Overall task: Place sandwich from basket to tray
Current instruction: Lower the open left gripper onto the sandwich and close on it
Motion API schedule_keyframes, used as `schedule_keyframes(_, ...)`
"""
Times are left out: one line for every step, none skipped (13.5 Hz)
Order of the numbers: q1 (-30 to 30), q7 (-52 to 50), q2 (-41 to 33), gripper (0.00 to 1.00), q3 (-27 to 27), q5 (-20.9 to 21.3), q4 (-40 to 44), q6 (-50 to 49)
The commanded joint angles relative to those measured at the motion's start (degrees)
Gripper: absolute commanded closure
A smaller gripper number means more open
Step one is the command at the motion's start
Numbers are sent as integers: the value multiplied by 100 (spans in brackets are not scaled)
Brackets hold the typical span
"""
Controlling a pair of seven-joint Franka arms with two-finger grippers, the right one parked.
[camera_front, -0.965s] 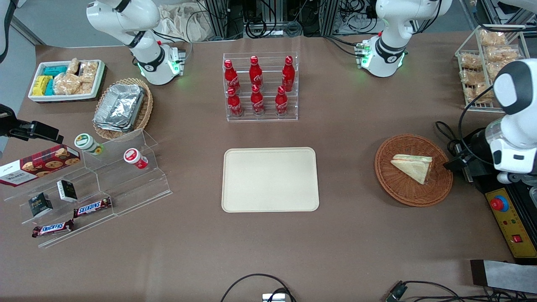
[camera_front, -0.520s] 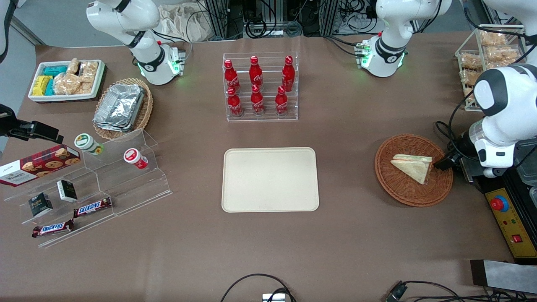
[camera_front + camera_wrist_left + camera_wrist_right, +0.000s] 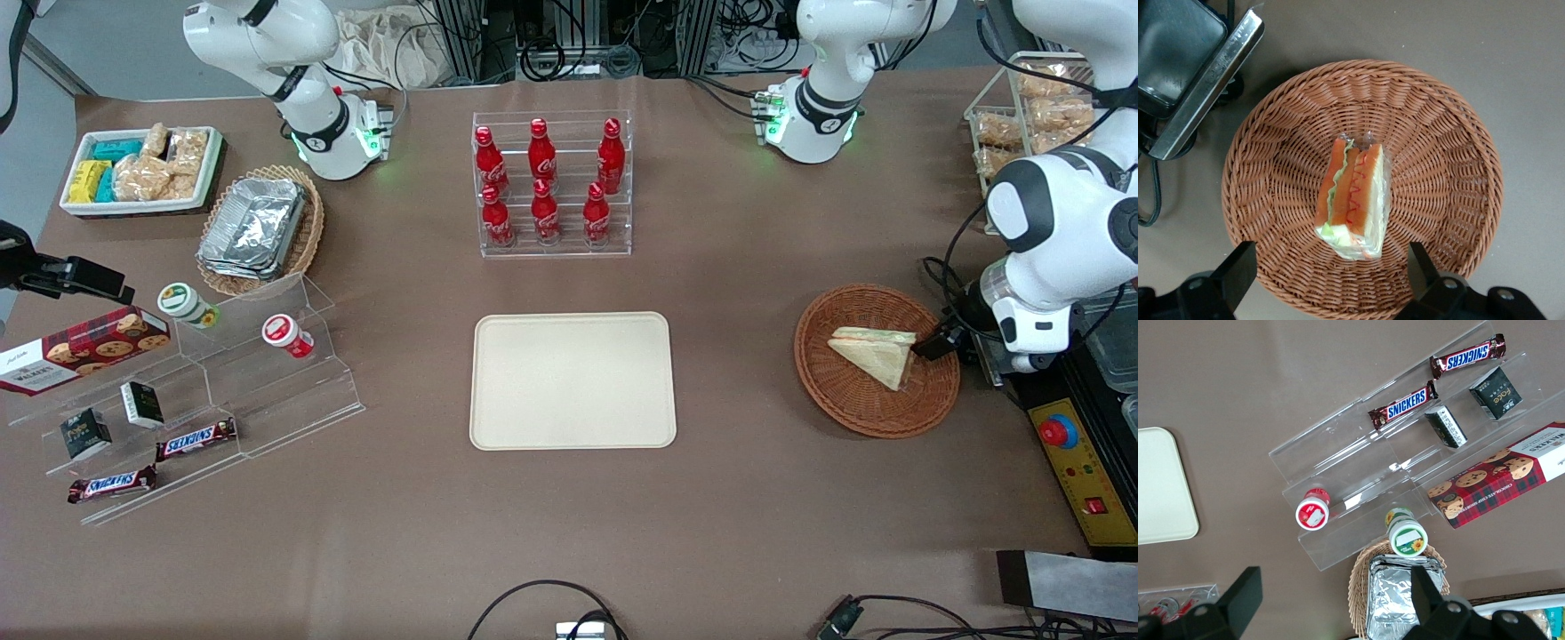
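Right now, step: the reach for the sandwich [image 3: 1353, 200], which lies in the middle of the basket [image 3: 853, 404] with nothing gripping it
End effector: the end effector [image 3: 1331, 277] hangs above the basket's rim with its fingers [image 3: 1238, 267] spread wide apart and empty, the sandwich just ahead of the gap between them
Doing it well: by my read the tool should slide forward until the wedge sits squarely between the fingers, then come straight down; closing across the two flat bread faces looks safer than pinching along the filling edge
Caution: the clear wrap looks slippery and the bread soft, so a gentle squeeze seems wise, deep enough that the tips do not catch only loose film
Sandwich: a triangular wedge standing on edge in the wrist view, pale bread outside, orange-red and green layers showing, glossy wrap bunched at one end
Basket: round, shallow, reddish-brown woven wicker with ribs fanning out from the centre; the bumpy weave could snag a fingertip if the descent goes too low
Tray: the tray [image 3: 498, 427] is flat, cream-beige, rounded at the corners with a low rim, lying well apart from the end effector toward the parked arm's end of the bench [image 3: 756, 498], nothing on it
Bench: smooth matte brown covering
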Motion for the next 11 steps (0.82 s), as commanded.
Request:
schedule_keyframes(43, -60, 81, 0, -39, -91, -140, 311)
schedule_keyframes(43, -60, 89, 0, -39, -135, -201, 443)
schedule_keyframes(43, -60, 133, 0, -39, -179, -219, 505)
schedule_keyframes(43, -60, 177, 0, -39, -205, -219, 532)
schedule_keyframes(43, -60, 212, 0, -39, -214, -228, 593)
schedule_keyframes(43, -60, 239, 0, -48, -223, -263, 654)
schedule_keyframes(34, -60, 265, 0, -48, -301, -298, 751)
schedule_keyframes(16, -60, 300, 0, -57, -389, -351, 865)
schedule_keyframes(-1, -60, 309, 0, -57, -416, -386, 944)
schedule_keyframes(-1, -60, 344, 0, -66, -416, -386, 980)
schedule_keyframes(-1, -60, 362, 0, -66, -425, -386, 998)
